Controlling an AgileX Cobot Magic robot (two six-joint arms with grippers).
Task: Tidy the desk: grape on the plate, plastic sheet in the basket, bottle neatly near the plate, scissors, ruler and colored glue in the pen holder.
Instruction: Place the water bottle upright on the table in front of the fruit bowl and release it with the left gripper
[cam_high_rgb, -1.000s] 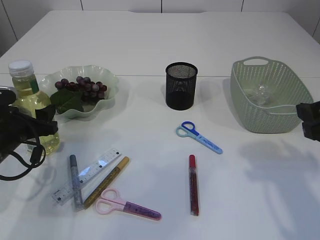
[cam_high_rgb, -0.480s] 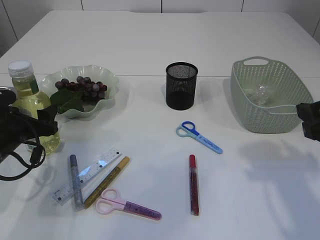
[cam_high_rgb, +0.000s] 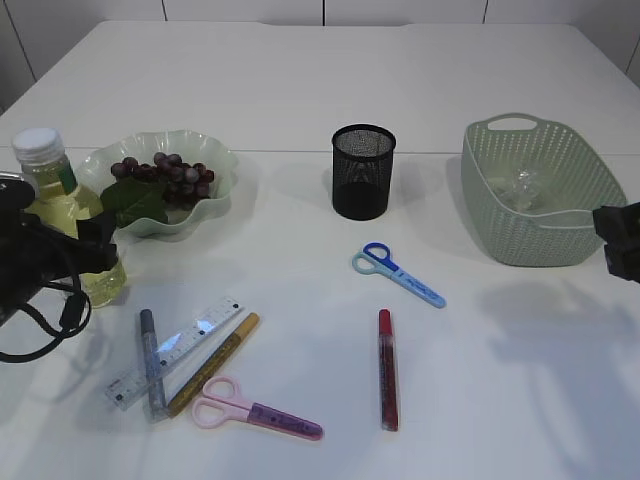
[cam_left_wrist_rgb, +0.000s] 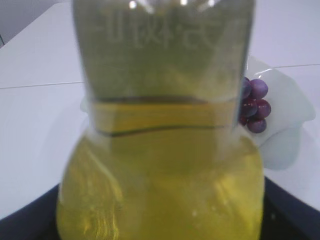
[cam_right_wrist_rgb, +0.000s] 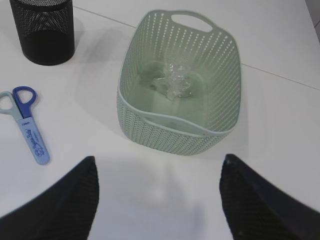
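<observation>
The bottle (cam_high_rgb: 58, 215) of yellow liquid leans slightly left of the plate (cam_high_rgb: 222, 160) and fills the left wrist view (cam_left_wrist_rgb: 160, 150). My left gripper (cam_high_rgb: 78, 252) has a jaw on each side of it; contact is hidden. Grapes (cam_high_rgb: 165, 172) lie on the plate. The plastic sheet (cam_right_wrist_rgb: 177, 85) lies in the green basket (cam_right_wrist_rgb: 170, 130). My right gripper (cam_right_wrist_rgb: 157, 195) hangs open and empty before the basket. Blue scissors (cam_high_rgb: 400, 273), pink scissors (cam_high_rgb: 255, 410), the ruler (cam_high_rgb: 185, 345) and red (cam_high_rgb: 386, 368), gold (cam_high_rgb: 215, 362) and silver (cam_high_rgb: 150, 365) glue sticks lie on the table.
The black mesh pen holder (cam_high_rgb: 362, 172) stands upright at the table's middle, behind the blue scissors. The ruler, silver and gold glue and pink scissors lie close together at the front left. The left arm's cables hang at the left edge.
The bottle's cap has shifted left and down, so the bottle now leans a little. The right gripper and the other objects have not moved.
</observation>
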